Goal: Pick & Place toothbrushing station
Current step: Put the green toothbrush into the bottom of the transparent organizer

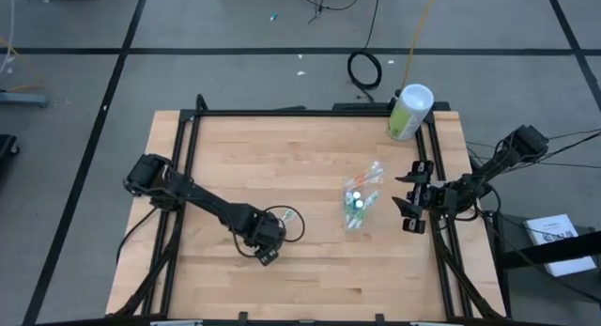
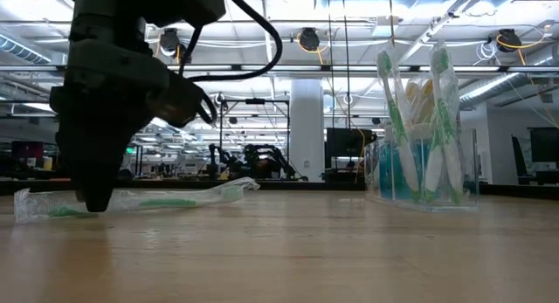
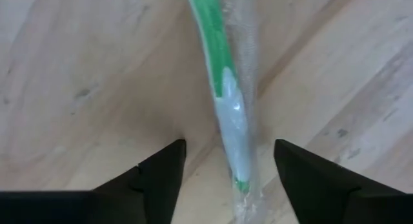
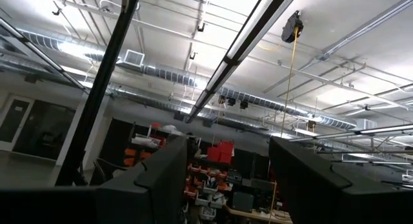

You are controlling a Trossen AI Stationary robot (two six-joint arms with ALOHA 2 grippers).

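Note:
A green and white toothbrush (image 3: 226,88) in a clear wrapper lies flat on the wooden table. It also shows in the low view as the wrapped toothbrush (image 2: 166,201). My left gripper (image 3: 230,166) points down over it, open, one finger on each side near its white end. In the high view my left gripper (image 1: 268,246) hides most of the toothbrush (image 1: 289,216). The clear cup (image 1: 357,206) stands mid-right with several toothbrushes upright in it (image 2: 424,154). My right gripper (image 1: 411,199) waits open at the right edge, pointing up.
A pale-green canister with a white lid (image 1: 409,112) stands at the table's far right corner. A black frame (image 1: 310,111) borders the table. Bare wood (image 1: 282,157) lies between the left arm and the far edge.

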